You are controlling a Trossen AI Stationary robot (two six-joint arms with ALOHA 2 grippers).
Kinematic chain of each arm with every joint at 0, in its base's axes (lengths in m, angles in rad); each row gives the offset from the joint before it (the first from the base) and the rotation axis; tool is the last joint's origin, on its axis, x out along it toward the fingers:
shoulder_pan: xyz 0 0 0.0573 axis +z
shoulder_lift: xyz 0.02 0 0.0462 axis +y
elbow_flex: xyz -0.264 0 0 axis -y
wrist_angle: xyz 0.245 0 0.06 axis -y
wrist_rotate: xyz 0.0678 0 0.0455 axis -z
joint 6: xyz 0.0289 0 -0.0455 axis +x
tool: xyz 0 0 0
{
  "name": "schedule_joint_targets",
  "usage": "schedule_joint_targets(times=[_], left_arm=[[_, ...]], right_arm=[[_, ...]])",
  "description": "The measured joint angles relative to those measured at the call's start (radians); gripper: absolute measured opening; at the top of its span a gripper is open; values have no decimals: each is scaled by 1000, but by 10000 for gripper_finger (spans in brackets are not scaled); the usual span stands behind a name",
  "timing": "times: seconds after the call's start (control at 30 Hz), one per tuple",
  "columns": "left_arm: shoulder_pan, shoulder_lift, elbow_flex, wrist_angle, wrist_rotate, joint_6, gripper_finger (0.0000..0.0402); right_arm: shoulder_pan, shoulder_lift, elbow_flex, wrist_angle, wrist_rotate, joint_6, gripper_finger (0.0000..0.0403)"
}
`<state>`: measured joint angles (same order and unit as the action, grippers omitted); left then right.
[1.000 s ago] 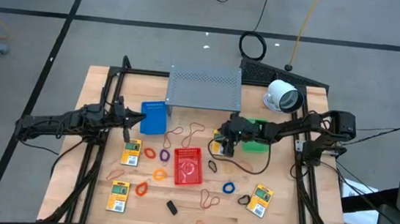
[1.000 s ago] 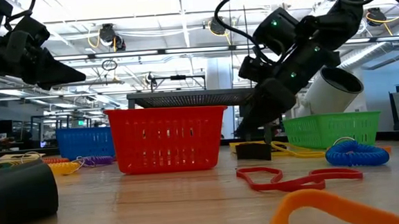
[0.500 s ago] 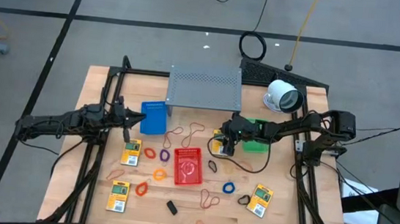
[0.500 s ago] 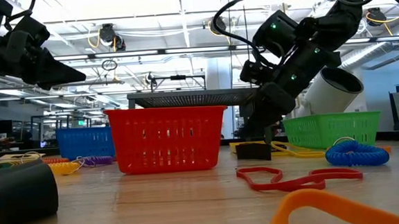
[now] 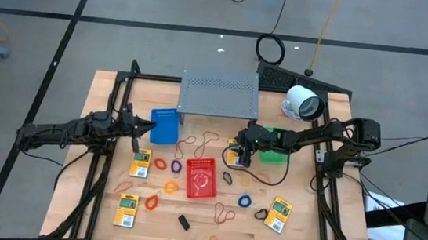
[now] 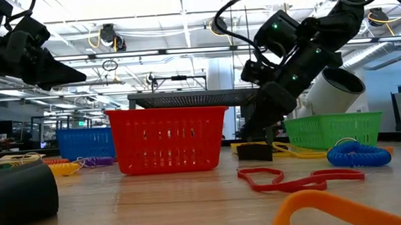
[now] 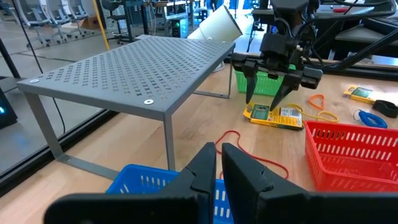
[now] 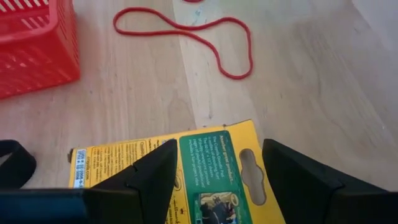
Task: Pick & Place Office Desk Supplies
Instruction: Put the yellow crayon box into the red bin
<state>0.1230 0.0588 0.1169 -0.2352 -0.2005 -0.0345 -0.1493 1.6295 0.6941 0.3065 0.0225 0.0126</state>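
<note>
High view, centre right: my right end effector [image 5: 236, 152], fingers spread wide, hangs low over a yellow packet [image 8: 186, 171] lying flat on the table [image 5: 305, 235], just right of the red basket [image 5: 200, 177] and beside the green basket [image 5: 274, 153]. I judge the grasp not yet made (the wrist view shows the packet between the fingers, untouched). Risk: a flat packet may slide or tip as the fingers close, and the red rubber band [image 8: 186, 34] nearby could snag. My left end effector [image 7: 217, 163], nearly closed and empty, waits above the blue basket [image 5: 164, 125].
</note>
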Motion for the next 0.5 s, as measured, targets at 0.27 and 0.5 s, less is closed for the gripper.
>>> schedule_joint_targets(times=[0.27,0.5], left_arm=[[0,0,0,0,0,0,35],[0,0,0,0,0,0,35]], right_arm=[[0,23,-1,10,-75,2,226],[-1,56,1,84,-70,-28,226]])
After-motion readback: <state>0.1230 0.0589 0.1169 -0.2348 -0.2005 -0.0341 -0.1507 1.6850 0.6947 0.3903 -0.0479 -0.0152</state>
